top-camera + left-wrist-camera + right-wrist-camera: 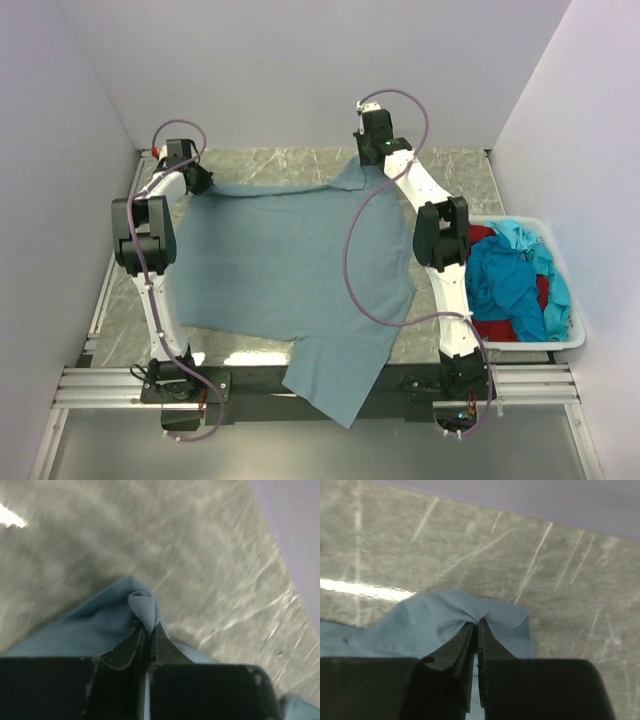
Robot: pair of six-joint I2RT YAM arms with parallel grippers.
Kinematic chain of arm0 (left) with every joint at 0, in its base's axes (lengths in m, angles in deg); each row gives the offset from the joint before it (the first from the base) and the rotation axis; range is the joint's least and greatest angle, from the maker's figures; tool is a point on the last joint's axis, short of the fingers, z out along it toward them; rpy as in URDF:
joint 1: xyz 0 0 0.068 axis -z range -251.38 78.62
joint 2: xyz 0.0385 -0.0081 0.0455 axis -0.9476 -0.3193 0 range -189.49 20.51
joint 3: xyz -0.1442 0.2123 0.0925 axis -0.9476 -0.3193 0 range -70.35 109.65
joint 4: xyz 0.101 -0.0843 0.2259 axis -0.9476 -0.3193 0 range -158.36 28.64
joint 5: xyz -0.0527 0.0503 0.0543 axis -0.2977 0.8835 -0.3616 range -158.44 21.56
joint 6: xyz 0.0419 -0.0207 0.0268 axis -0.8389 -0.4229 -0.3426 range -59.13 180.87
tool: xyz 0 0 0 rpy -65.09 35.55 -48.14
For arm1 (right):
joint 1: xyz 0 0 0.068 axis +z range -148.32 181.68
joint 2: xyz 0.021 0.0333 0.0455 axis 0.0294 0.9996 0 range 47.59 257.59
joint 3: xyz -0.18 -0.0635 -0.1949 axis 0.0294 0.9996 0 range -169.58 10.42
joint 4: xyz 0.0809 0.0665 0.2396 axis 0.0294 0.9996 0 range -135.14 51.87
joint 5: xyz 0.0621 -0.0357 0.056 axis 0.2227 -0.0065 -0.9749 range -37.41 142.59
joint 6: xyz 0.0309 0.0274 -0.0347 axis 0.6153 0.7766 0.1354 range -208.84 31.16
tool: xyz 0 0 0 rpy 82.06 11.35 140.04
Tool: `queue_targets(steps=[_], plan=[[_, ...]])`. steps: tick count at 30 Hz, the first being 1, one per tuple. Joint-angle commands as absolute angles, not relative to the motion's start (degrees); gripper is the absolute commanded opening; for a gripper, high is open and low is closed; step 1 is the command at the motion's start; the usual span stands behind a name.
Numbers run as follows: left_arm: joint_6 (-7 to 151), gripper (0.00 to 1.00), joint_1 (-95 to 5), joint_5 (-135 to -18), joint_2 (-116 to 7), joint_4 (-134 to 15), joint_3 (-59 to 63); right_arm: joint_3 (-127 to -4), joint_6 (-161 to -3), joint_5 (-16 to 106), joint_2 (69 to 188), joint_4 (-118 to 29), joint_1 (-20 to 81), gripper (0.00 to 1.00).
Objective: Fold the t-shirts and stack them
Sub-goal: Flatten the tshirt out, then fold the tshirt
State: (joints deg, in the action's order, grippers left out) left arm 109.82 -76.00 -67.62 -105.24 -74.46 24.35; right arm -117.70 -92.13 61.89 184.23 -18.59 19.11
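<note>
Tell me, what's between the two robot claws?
The far edge of the grey-blue t-shirt stretches between the left gripper and right gripper, both pinching it; the top view shows this.

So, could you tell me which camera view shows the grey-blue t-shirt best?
The top external view: it shows nearly the whole grey-blue t-shirt spread on the table, one part hanging over the near edge. The wrist views show only small folds pinched in the left hand and right hand.

One grey-blue t-shirt (280,270), one bench (460,170), one white bin (575,340), in it turquoise cloth (505,280) and dark red cloth (500,328) too tangled for me to count as tees, my left end effector (147,627) and my right end effector (476,625), two in all.
</note>
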Motion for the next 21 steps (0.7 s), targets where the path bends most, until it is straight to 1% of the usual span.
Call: queue_targets(steps=[1, 5, 11, 16, 21], plan=[[108.7, 0.0, -77.0, -70.3, -107.5, -70.1, 32.8, -121.4, -89.9, 61.7, 183.1, -22.0, 17.6, 0.11], [108.4, 0.0, -77.4, -72.8, -111.2, -69.2, 36.1, -114.9, -88.9, 60.3, 181.5, -29.0, 17.0, 0.13], [109.2, 0.02, -78.0, -74.5, -112.2, -68.8, 37.1, -116.5, -85.9, 58.8, 182.9, -27.3, 16.5, 0.13], [109.6, 0.03, -78.3, -75.2, -110.7, -68.6, 35.0, -110.3, -84.6, 55.9, 178.4, -26.6, 16.6, 0.13], [108.9, 0.02, -78.6, -75.1, -107.7, -69.4, 32.5, -99.4, -82.9, 56.0, 170.5, -27.3, 16.7, 0.12]])
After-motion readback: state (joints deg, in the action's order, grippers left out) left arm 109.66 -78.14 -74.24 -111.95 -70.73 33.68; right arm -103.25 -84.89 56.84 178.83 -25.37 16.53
